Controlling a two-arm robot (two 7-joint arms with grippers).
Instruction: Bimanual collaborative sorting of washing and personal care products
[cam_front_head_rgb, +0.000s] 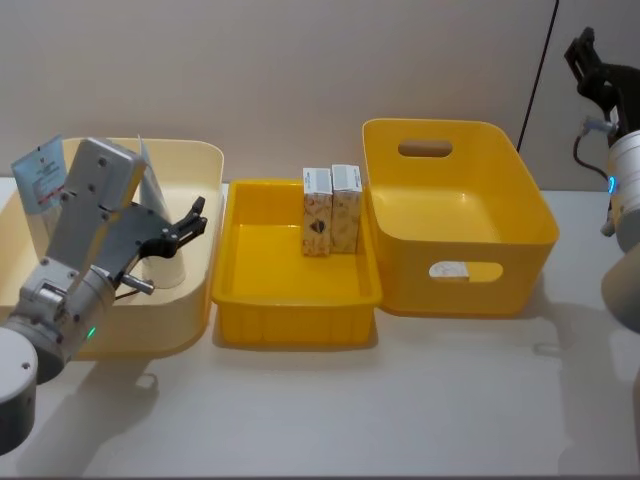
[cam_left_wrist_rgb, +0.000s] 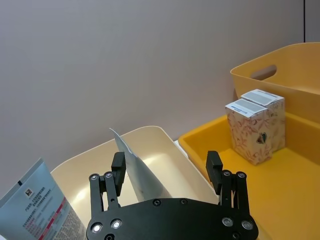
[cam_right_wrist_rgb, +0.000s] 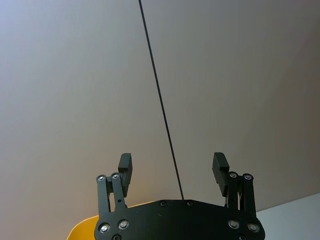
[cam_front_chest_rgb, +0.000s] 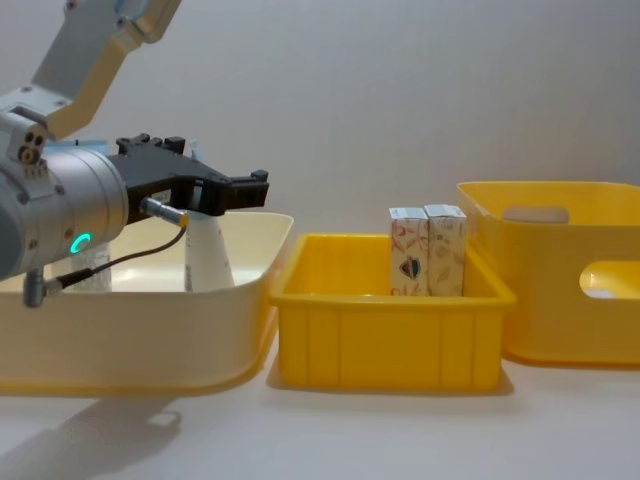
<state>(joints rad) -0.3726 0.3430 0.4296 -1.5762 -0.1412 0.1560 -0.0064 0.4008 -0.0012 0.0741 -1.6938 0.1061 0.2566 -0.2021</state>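
Left claw (cam_front_head_rgb: 190, 222) is positioned over the right half of the cream bin (cam_front_head_rgb: 205, 165), at the table's (cam_front_head_rgb: 420, 400) left side, with its fingers spread wide. In the left wrist view the claw (cam_left_wrist_rgb: 167, 167) frames a white tube (cam_left_wrist_rgb: 137, 172) that stands upright inside the bin, flat end up, closer to one finger than the other; contact between finger and tube cannot be confirmed. From the chest view the claw (cam_front_chest_rgb: 235, 190) sits level with the top of that tube (cam_front_chest_rgb: 207, 258), above the bin's rim (cam_front_chest_rgb: 250, 225). A second tube (cam_front_head_rgb: 40, 180), light blue at the end with red print, leans at the bin's left side behind the arm. Two cream cartons (cam_front_head_rgb: 331, 208) with patterned faces stand upright and touching side by side at the rear right of the shallow yellow tray (cam_front_head_rgb: 290, 320), which sits between the cream bin and the deep yellow bin (cam_front_head_rgb: 480, 240). Both bins stand just beside the tray. Right claw (cam_front_head_rgb: 590, 55) is raised high at the far right, well apart from the bins; the right wrist view shows its fingers (cam_right_wrist_rgb: 125, 165) spread and holding nothing, facing the wall.
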